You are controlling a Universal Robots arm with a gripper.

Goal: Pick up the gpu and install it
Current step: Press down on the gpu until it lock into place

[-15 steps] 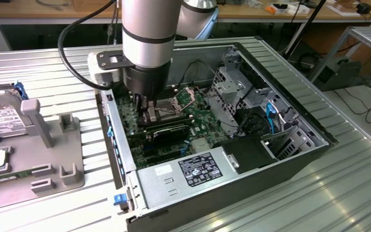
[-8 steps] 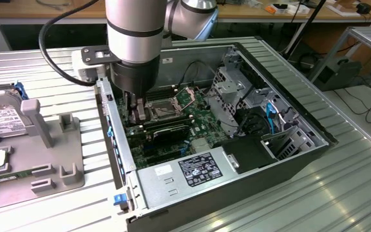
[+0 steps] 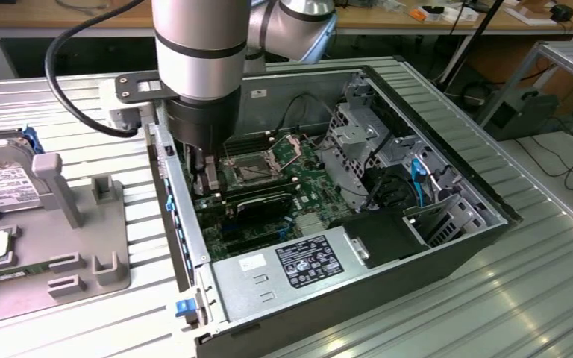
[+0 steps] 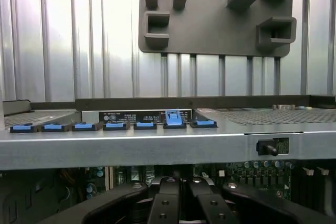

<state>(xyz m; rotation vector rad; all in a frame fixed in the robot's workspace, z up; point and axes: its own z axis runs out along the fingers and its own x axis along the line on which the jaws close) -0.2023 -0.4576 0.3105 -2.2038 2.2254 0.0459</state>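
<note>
The gpu (image 3: 263, 203) is a dark flat card standing on edge inside the open computer case (image 3: 446, 160), above the green motherboard (image 3: 301, 160). My gripper (image 3: 204, 179) reaches down into the case at the card's end nearest the case's rear wall. In the wrist view the black fingers (image 4: 163, 203) are pressed together, and the gripper (image 4: 181, 198) is shut just inside that wall. I cannot tell whether the fingertips touch the card. A row of blue slot latches (image 4: 144, 125) runs along the wall's top edge.
A grey parts fixture (image 3: 98, 246) sits at the exterior view's left, holding a silver hard drive (image 3: 3, 183) and a green memory stick (image 3: 8, 274). The power supply (image 3: 297, 261) fills the case's near end. A drive cage (image 3: 351, 134) and cables crowd the far side.
</note>
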